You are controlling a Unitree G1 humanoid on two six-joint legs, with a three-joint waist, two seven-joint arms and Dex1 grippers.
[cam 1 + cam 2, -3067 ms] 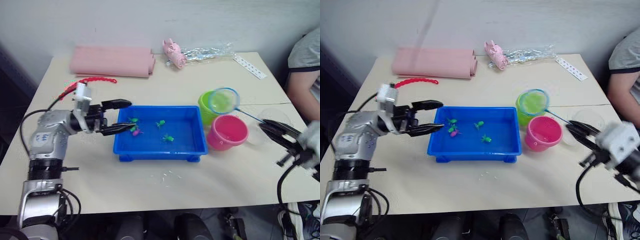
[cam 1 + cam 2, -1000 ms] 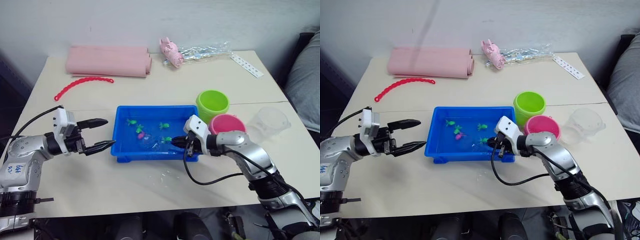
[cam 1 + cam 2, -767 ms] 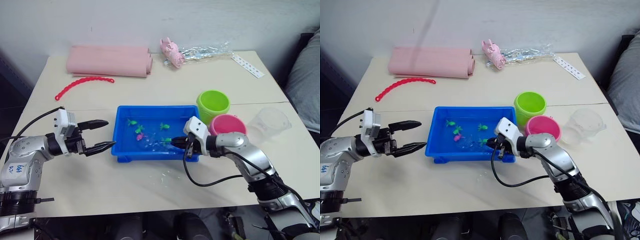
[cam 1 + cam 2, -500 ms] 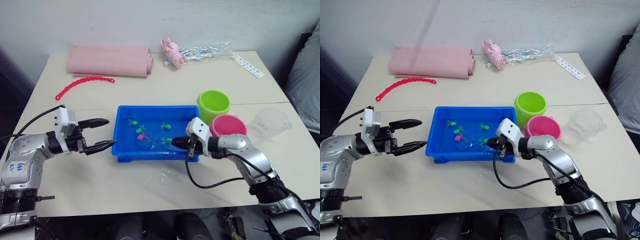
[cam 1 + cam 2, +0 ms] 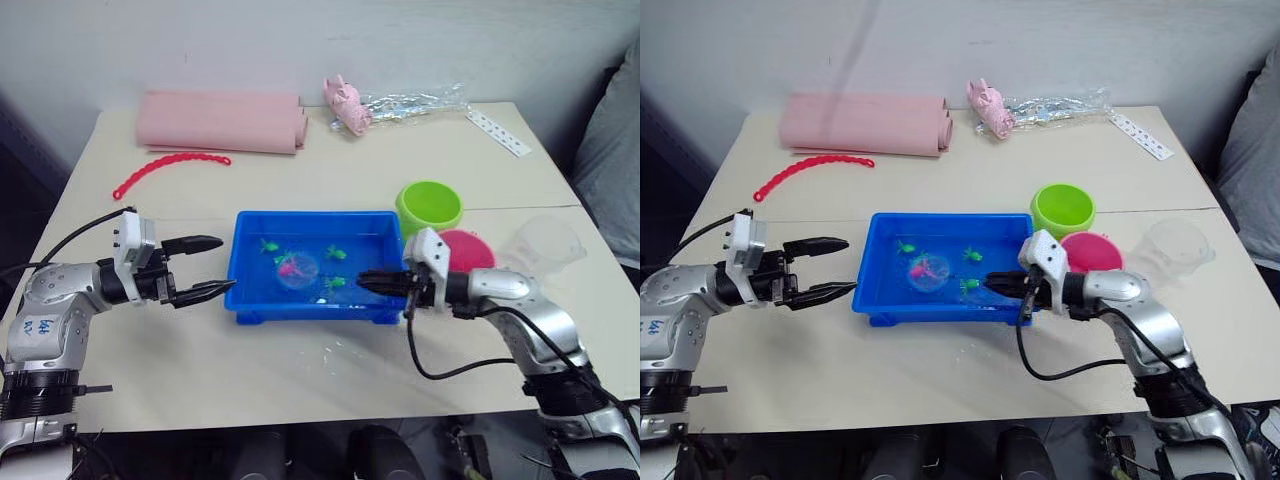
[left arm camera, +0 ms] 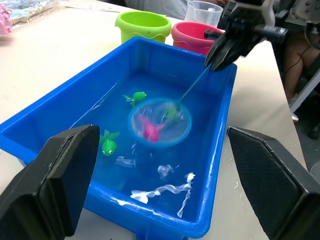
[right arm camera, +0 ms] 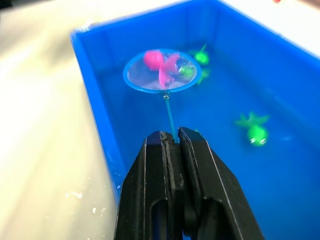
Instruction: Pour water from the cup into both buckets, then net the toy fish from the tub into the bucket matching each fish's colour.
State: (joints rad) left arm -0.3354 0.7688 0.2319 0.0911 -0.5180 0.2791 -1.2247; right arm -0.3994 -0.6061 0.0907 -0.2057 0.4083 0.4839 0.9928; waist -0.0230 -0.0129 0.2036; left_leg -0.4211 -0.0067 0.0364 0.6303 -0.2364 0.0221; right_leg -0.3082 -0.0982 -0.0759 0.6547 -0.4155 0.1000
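Note:
The blue tub (image 5: 310,214) holds water and several green toy fish (image 5: 336,253). My right gripper (image 5: 362,280) sits over the tub's right end, shut on the thin handle of the net (image 5: 298,268). The net's hoop (image 7: 162,70) lies at the water's surface mid-tub with a pink fish (image 6: 150,129) inside it; a green fish shows within the hoop too. My left gripper (image 5: 215,265) is open, just outside the tub's left end, holding nothing. The green bucket (image 5: 430,205) and pink bucket (image 5: 470,245) stand right of the tub. The clear cup (image 5: 545,243) is further right.
A rolled pink cloth (image 5: 222,122), a red beaded strip (image 5: 165,168), a pink toy with a plastic bag (image 5: 350,105) and a white strip (image 5: 497,132) lie at the back. Water drops (image 5: 335,350) mark the table before the tub. A person's grey clothing (image 5: 610,150) is at the right edge.
My right gripper has drawn back to the right along the tub. The net hoop has shifted toward the tub's middle and now holds the pink fish. My left arm has barely moved.

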